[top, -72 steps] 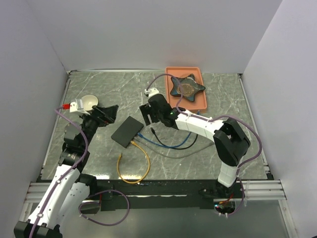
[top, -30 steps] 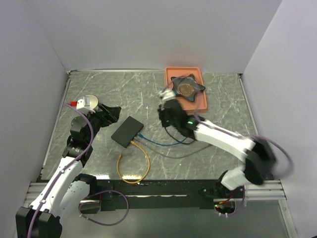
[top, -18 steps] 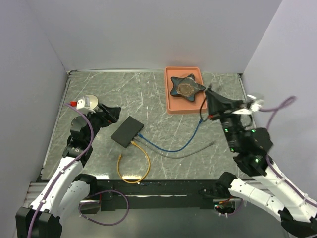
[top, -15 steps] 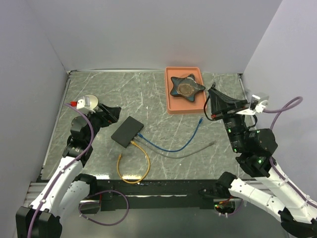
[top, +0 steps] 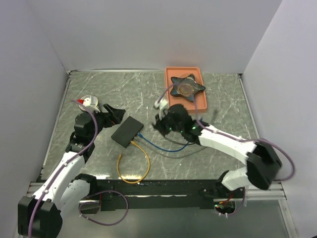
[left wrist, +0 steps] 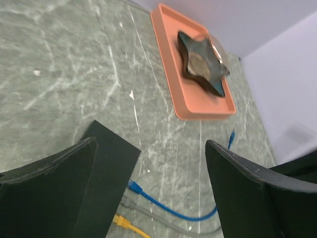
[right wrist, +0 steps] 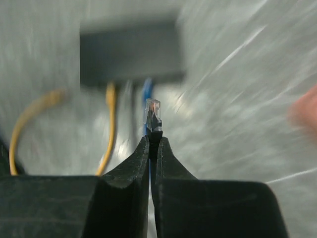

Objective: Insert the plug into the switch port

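The grey-green marbled worktop (top: 124, 89) carries a flat black rectangular box (top: 127, 131), an orange plastic tray (top: 198, 74), and a yellow cable (top: 147, 161), blue cable (top: 158, 147) and grey cable (top: 168, 154).

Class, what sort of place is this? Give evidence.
Probably a robot lab test cell: left arm and right arm bolted to a table, plain white walls around it, black switch box with cables.

An orange tray (top: 169, 84) is set at the far side of the grey marbled table (top: 124, 89), and a dark star-shaped object (top: 186, 87) is held inside it. Three cables are laid side by side on the table nearer the front: a blue cable (left wrist: 134, 188), a grey cable (left wrist: 128, 201) and a yellow cable (left wrist: 124, 224). The yellow one is curled into a loop towards the near edge. The table is enclosed by plain white walls (top: 148, 34).
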